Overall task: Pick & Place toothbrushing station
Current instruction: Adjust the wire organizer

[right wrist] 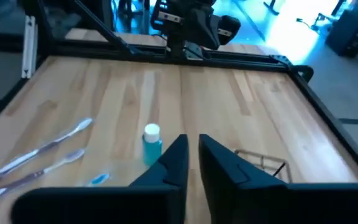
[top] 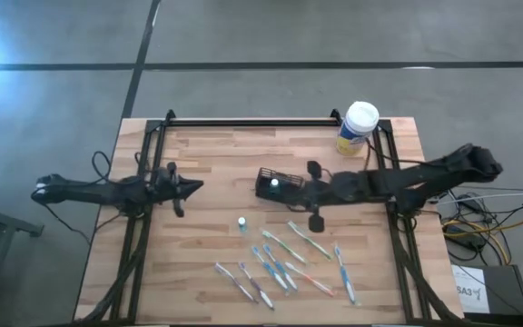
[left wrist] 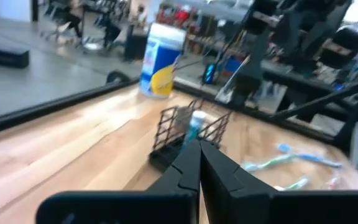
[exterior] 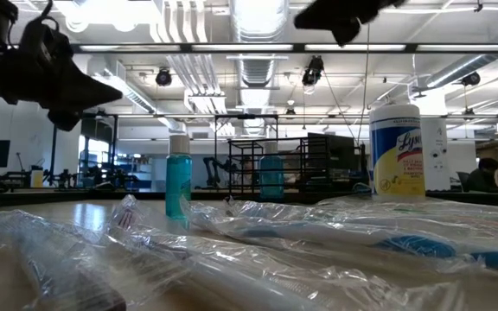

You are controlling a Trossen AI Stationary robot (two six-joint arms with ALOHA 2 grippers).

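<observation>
Overhead, right gripper (top: 284, 188) at toothbrushing station (top: 271, 180); left gripper (top: 198, 185) apart.

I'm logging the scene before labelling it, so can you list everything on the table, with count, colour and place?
toothbrushing station: one, black mesh caddy, table centre, a white-capped item inside.
small bottle: one, teal with white cap, standing in front of the caddy.
wrapped toothbrushes: about eight, blue, green and white, scattered along the near edge.
wipes canister: one, yellow with white lid, far right corner.
table: one, light wood.
left gripper: shut, waiting at the left.
right gripper: open, beside the caddy.
</observation>
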